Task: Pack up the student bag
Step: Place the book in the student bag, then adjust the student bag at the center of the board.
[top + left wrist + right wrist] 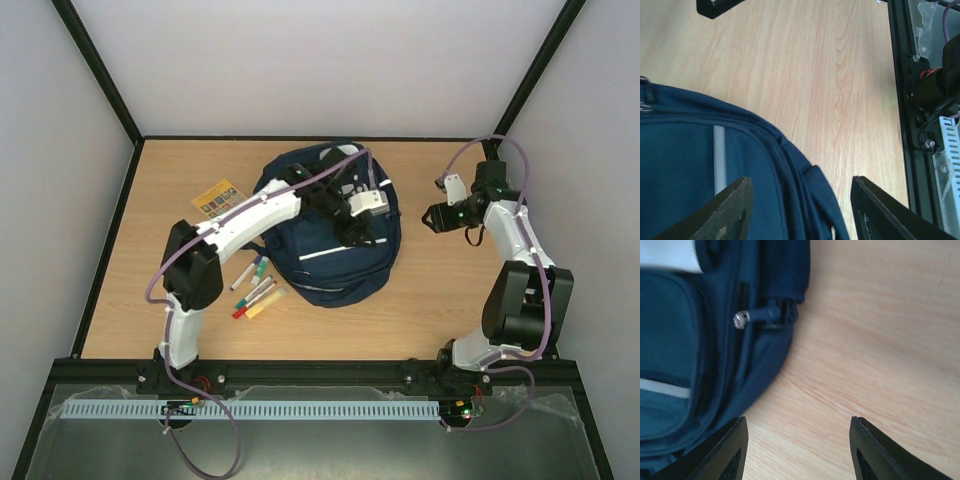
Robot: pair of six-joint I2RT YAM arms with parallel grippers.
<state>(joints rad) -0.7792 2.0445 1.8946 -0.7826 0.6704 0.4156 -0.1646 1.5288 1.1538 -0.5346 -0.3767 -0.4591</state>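
Observation:
The student bag [322, 262], navy blue with pale stripes, lies flat in the middle of the table. My left arm reaches over it, and the left gripper [358, 236] hangs above its right half. In the left wrist view the left gripper [800, 202] is open, and the bag's [680, 170] seamed edge and a strap run under the gap, with nothing gripped. The right gripper [431, 217] hovers to the right of the bag. It stands open [797, 442] over bare wood, beside the bag's [670, 340] rim and a zip pull [742, 319].
Several markers [255, 290] lie left of the bag near my left arm. A yellow card [218, 197] lies at the back left. The black frame rail [905, 100] runs along the table's near edge. Walls close in the table on three sides.

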